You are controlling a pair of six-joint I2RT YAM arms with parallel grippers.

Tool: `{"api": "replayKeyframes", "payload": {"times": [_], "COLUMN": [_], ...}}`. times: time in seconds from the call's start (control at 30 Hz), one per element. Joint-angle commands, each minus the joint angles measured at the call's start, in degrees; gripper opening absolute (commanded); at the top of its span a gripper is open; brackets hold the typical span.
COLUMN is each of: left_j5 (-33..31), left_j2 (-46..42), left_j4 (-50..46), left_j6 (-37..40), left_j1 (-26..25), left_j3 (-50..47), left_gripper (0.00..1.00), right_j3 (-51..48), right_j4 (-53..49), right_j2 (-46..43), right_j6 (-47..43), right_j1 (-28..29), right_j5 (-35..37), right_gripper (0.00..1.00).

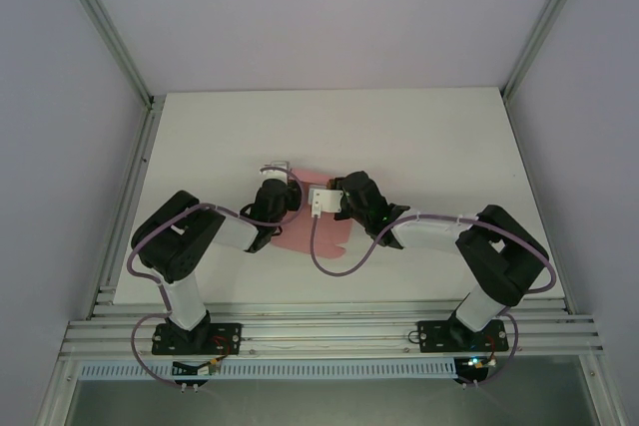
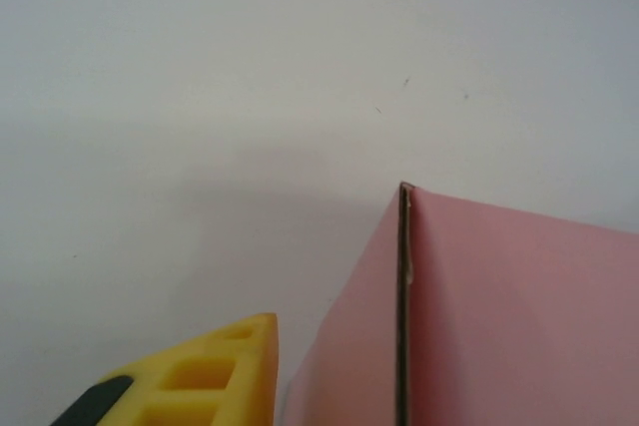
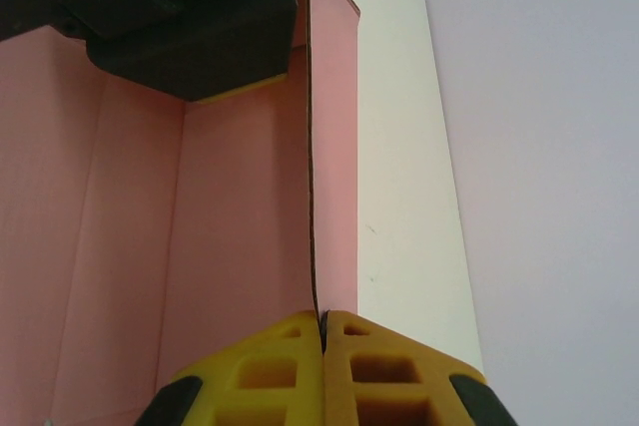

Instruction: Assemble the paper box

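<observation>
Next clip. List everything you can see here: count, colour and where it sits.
paper box: one, pink, mid-table between the two grippers, partly folded with a wall standing up.
table: one, white, under everything.
rails: several, silver, along the near edge and up the sides.
cables: two, purple, looping off the arms.
left gripper: one, black with yellow fingers, at the box's left side; open or shut unclear.
right gripper: one, yellow fingers, shut on the edge of a box wall.

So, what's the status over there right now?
Right end effector shut on paper box panel. Left end effector beside box, grip unclear. Box partly upright. No obstruction seen.
</observation>
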Motion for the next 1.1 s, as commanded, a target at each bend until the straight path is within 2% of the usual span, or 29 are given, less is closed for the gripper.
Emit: {"api": "replayKeyframes", "payload": {"times": [0.0, 0.07, 0.2, 0.23, 0.27, 0.3, 0.37, 0.47, 0.5, 0.53, 0.57, 0.6, 0.67, 0.77, 0.87, 0.93, 1.0, 1.07], "left_j5": [-2.9, -3.5, -4.4, -4.5, -4.7, -4.8, -5.1, -5.0, -5.1, -5.1, -5.0, -4.8, -4.4, 0.3, 8.7, 15.3, 20.3, 25.4], "left_j2": [-0.7, -1.3, -2.5, -2.8, -3.2, -3.5, -4.2, -5.2, -5.5, -5.8, -6.2, -6.8, -8.0, -10.8, -12.8, -12.6, -11.6, -10.7], "left_j4": [0.3, 0.4, 0.7, 0.9, 0.9, 1.0, 1.2, 1.9, 2.3, 2.7, 3.0, 3.1, 2.6, 2.7, 7.8, 14.4, 23.4, 29.1], "left_j6": [0.1, 0.0, 0.0, -0.1, -0.2, -0.4, -1.0, -2.4, -3.2, -3.9, -4.6, -5.4, -7.5, -13.7, -24.2, -30.0, -34.5, -36.8], "left_j1": [0.7, 0.6, 0.6, 0.6, 0.6, 0.6, 0.6, 0.7, 0.6, 0.7, 0.6, 0.7, 0.9, 2.4, 6.5, 9.6, 12.0, 13.1], "left_j3": [0.6, -0.1, -1.2, -1.3, -1.5, -1.5, -1.7, -2.2, -2.5, -2.9, -3.2, -3.5, -3.7, -4.9, -7.7, -9.8, -11.9, -12.3], "left_gripper": [0.24, 0.22, 0.1, 0.08, 0.06, 0.03, 0.0, 0.0, 0.0, 0.0, 0.0, 0.0, 0.0, 0.0, 0.0, 0.0, 0.0, 0.0], "right_j3": [-0.6, -0.5, 1.6, 2.5, 3.4, 4.1, 5.8, 7.9, 8.4, 8.7, 9.1, 9.2, 9.4, 10.5, 14.0, 15.4, 14.7, 11.4], "right_j4": [-7.7, -7.2, -7.5, -7.8, -7.9, -7.7, -7.4, -6.8, -6.5, -6.6, -6.4, -6.3, -6.7, -9.8, -21.5, -29.9, -35.4, -33.8], "right_j2": [0.6, 0.8, 0.0, -0.4, -0.9, -1.5, -3.3, -6.6, -8.0, -9.4, -10.8, -12.6, -16.1, -22.0, -27.4, -30.1, -32.5, -34.2], "right_j6": [1.7, 2.0, 6.9, 8.7, 10.4, 12.3, 15.7, 20.5, 22.3, 23.8, 25.5, 27.7, 31.6, 42.5, 62.5, 77.8, 89.5, 96.1], "right_j1": [0.5, 0.4, 0.2, 0.1, 0.0, -0.1, -0.5, -1.2, -1.4, -1.7, -1.8, -2.0, -2.3, -3.1, -7.1, -11.7, -18.0, -24.0], "right_j5": [-1.5, -0.8, 0.1, 0.1, 0.0, -0.1, -0.6, -0.9, -0.9, -1.3, -1.3, -1.2, -1.2, 1.1, 4.4, 3.3, -4.2, -15.6], "right_gripper": [0.0, 0.0, 0.0, 0.03, 0.11, 0.24, 0.44, 0.54, 0.62, 0.72, 0.91, 1.0, 1.0, 1.0, 1.0, 1.0, 1.0, 1.0]}}
